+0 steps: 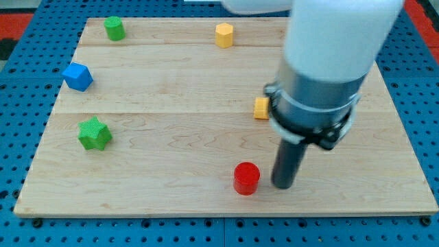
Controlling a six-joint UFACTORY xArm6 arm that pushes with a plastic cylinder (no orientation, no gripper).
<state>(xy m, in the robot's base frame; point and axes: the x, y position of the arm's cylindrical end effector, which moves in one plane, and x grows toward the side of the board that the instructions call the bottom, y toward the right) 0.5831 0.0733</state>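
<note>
Right now you see my tip (283, 185) — a bare rod with no claw to open or close — just right of the red cylinder (246, 178), which looks light, rigid and easily slid, the yellow block (261, 108) sitting above.
</note>
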